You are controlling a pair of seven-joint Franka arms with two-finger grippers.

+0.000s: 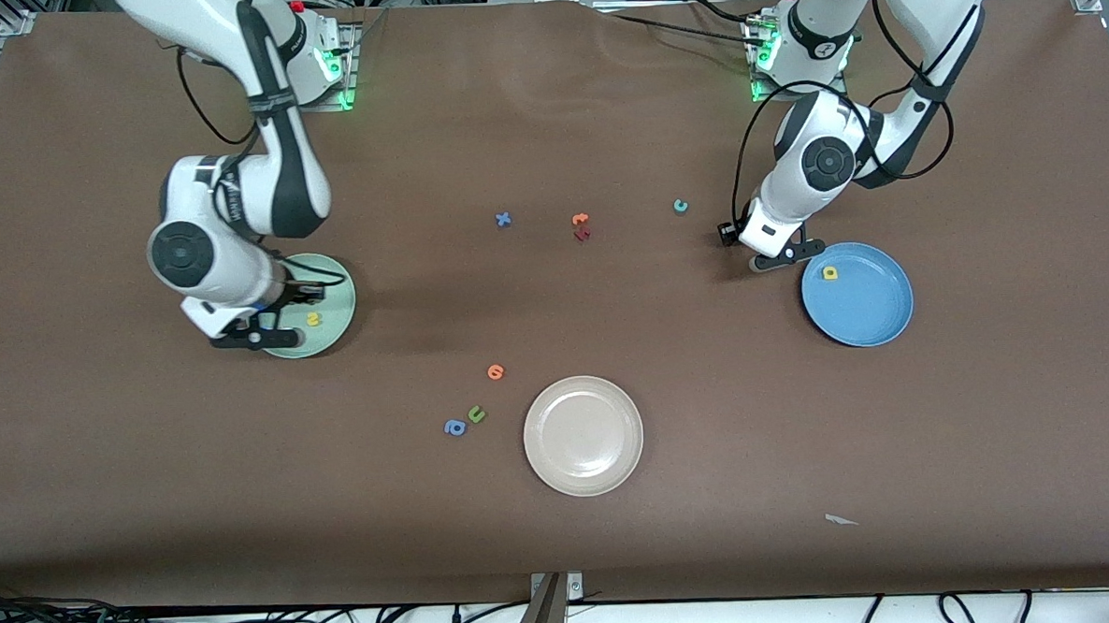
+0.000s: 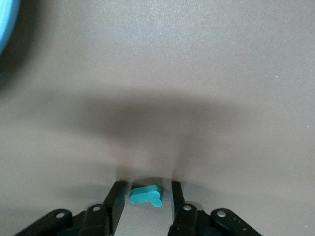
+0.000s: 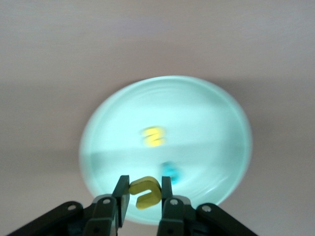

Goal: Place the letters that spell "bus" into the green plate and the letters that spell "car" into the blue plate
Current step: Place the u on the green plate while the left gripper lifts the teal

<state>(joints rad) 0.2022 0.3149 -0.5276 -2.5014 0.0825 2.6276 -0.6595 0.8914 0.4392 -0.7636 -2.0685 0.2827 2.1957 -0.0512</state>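
My right gripper (image 3: 145, 189) is shut on the yellow u (image 3: 146, 192) and hangs over the rim of the green plate (image 1: 331, 286), which faces the front camera. A yellow s (image 1: 313, 317) and a teal b (image 3: 171, 172) lie in that plate (image 3: 197, 113). My left gripper (image 2: 147, 189) is low over the table beside the blue plate (image 1: 868, 309). It is open around the teal r (image 2: 146, 195), which touches neither finger. A yellow a (image 1: 830, 272) lies in the blue plate. The teal c (image 1: 681, 206) rests on the table toward the arms' bases.
A beige-white plate (image 1: 583, 435) sits near the front camera, with an orange letter (image 1: 495, 371), a green u (image 1: 477, 413) and a blue a (image 1: 454, 428) beside it. Mid-table lie a blue x (image 1: 504, 219), an orange letter (image 1: 580, 219) and a red letter (image 1: 581, 234).
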